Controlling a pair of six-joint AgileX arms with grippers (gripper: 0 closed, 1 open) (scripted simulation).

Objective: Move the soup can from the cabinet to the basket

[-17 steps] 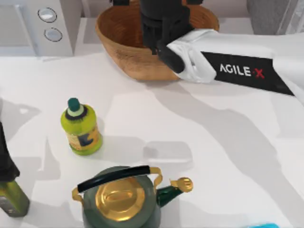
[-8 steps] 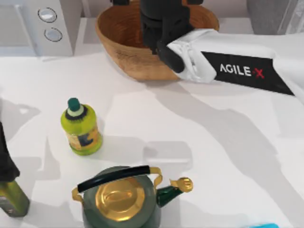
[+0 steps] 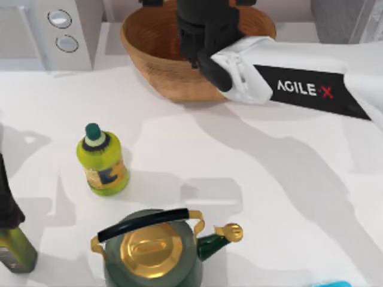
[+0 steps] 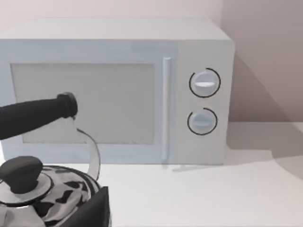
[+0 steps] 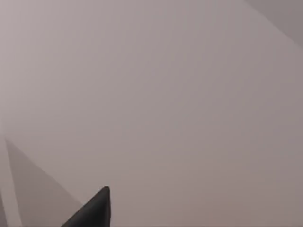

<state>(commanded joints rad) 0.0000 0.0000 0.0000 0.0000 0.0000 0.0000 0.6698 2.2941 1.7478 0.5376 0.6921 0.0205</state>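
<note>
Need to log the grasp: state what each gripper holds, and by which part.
Cannot be told. The right arm reaches over the basket, its body hiding the fingertips and whatever they hold. The left arm is parked at the table's left edge.

Right arm spans basket opening; microwave leftward; bottle, kettle nearer; bare table beneath arm.

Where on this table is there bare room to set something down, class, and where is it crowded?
Free: the wide white stretch right of the yellow-green bottle and kettle, under the right arm; also the strip between bottle and basket. Crowded: the left edge, with the microwave, the bottle, a dark bottle and the kettle; the right end effector occupies the basket.
</note>
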